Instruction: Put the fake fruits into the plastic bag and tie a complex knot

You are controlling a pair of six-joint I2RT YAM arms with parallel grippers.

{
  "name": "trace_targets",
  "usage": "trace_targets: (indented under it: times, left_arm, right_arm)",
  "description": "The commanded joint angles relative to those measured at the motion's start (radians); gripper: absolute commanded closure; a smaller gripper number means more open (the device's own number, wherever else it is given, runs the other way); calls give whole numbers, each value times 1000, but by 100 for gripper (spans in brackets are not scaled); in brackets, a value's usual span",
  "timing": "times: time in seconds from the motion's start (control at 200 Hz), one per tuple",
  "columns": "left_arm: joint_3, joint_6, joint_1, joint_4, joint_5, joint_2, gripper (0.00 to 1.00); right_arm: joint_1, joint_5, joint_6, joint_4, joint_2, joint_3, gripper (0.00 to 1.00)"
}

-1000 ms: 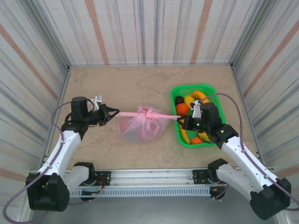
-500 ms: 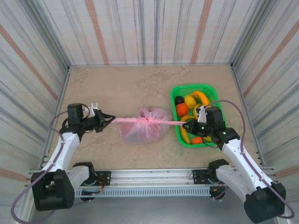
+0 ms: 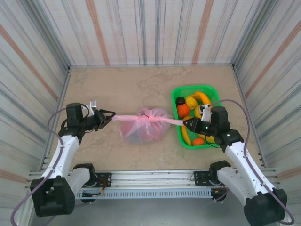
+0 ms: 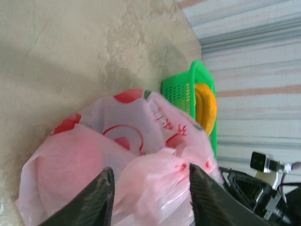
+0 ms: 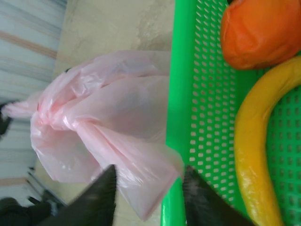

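Looks down on a beige mottled table [image 3: 117,84] boxed in by striped walls. Finds the plastic bag [image 3: 141,132] at mid-table, just left of a green basket [image 3: 193,86], its pink neck bunched into the knot [image 3: 149,117] on top. Follows two thin pink strips [image 3: 124,117] out of that knot, one leftward to the left gripper [image 3: 111,116], the other rightward to the right gripper [image 3: 186,123] at the basket's left rim. Shows, from the left wrist, dark fingers set apart with crumpled pink film between them. Shows, from the right wrist, blurred fingers likewise spread, the strip's loose end lying between them beside the green rim. Cannot tell whether any finger touches the film. Leaves the fake fruits [image 3: 188,106] in the basket: yellow bananas, orange balls, a dark one at the far-left corner.
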Motion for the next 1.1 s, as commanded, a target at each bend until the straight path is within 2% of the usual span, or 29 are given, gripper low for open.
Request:
trace_targets:
  times: [0.0,0.2,0.391,0.471,0.536,0.626,0.736,0.952,1.092]
  left_arm:
    - [96,73,4,-51,-52,-46,49]
    - [209,151,97,-184,-188,-82,36]
    - [205,194,138,-100,-342,-98,24]
    - [172,211,138,-11,-383,-94,18]
    - [123,207,138,87,-413,-91,8]
    - [35,197,137,219,-494,-91,2]
    - [-63,232,138,341,-593,-82,1]
    - [-69,388,132,280,-704,-26,1]
    - [-121,449,122,323,-750,-24,1]
  right_arm:
    - [-16,43,-140,-113,-42,127,43]
    - [-107,189,-306,-291,-44,308,24]
    - [-155,376,-357,-179,-54,252,0]
    - [-165,406,-386,-71,-56,171,1]
    - [-177,418,-413,18,-49,101,1]
    - [-185,440,-427,151,-27,-1,1]
    - [-194,437,-448,343,-1,-125,1]
    - [-262,365,-443,600,127,-229,1]
    - [-271,377,-472,757,213,-272,1]
